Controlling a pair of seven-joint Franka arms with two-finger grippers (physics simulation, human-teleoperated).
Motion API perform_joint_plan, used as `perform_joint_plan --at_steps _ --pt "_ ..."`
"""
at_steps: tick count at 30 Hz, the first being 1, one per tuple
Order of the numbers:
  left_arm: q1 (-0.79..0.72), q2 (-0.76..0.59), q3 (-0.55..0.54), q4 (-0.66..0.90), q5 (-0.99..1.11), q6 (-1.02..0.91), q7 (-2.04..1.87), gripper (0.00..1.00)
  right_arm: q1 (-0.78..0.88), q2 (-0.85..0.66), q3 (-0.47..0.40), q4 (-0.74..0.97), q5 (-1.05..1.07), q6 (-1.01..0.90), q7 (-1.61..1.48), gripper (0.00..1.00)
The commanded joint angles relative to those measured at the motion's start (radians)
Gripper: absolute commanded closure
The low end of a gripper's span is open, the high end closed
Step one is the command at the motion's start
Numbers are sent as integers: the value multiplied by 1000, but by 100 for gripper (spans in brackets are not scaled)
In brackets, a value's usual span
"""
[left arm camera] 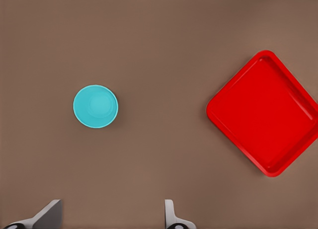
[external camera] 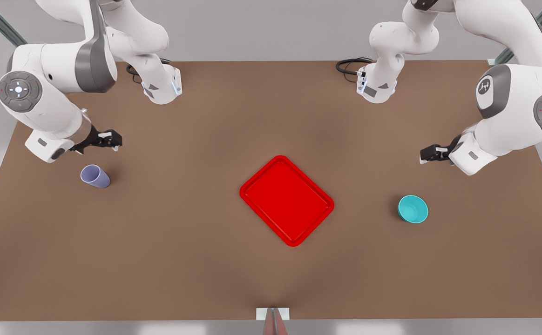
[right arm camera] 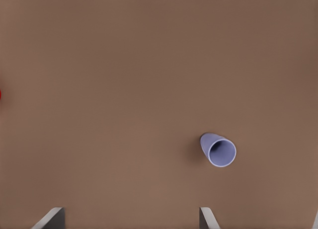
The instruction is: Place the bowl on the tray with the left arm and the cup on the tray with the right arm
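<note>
Teal and smooth-walled, the bowl [external camera: 413, 209] is sitting upright on the brown table [external camera: 168, 260], on the front view's right and well apart from the tray [external camera: 286, 200], and I am seeing it from straight above through the left wrist camera [left arm camera: 96, 106]. I am watching the pale lavender cup [external camera: 95, 176] standing on the front view's left, tapered and handleless, also well clear of the tray; the right wrist camera is showing its open mouth [right arm camera: 218, 150]. Bright red, the tray is lying flat and turned diamond-wise at the table's middle, its low rim and rounded corners plain [left arm camera: 265, 112]. I am reading no writing on any of them. My left gripper [external camera: 431, 153] is hovering above the table near the bowl, fingers [left arm camera: 170, 214] spread wide and holding nothing. My right gripper [external camera: 108, 139] is hanging just beside the cup, fingers [right arm camera: 206, 218] equally parted, touching nothing.
</note>
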Motion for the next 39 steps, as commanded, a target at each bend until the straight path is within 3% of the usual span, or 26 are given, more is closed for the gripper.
perform_joint_plan --at_steps 1,15,19,21,22,25,37,38,39 --pt "0 -1 -1 1 4 6 -18 0 2 -1 0 -1 0 8 0 0" --pt "15 33 19 -1 9 0 -47 0 11 13 0 -4 -4 -9 5 0" --pt "101 284 22 -21 -50 287 104 0 11 19 0 -5 -4 -15 6 0" --pt "133 347 20 -183 -169 569 307 0 11 19 0 -5 -4 -15 6 0" --pt "161 396 20 -193 -186 606 381 0 11 19 0 -5 -4 -15 5 0" --pt "213 439 22 -213 -191 617 664 0 15 25 0 -5 -4 -15 6 0" --pt "224 510 24 -274 -195 787 726 0 27 34 0 -5 -4 -15 2 0" --pt "215 511 20 -276 -195 787 719 18 27 34 0 -5 -4 -15 2 0" --pt "213 511 22 -276 -195 786 705 45 27 34 0 -5 -4 -15 2 0"
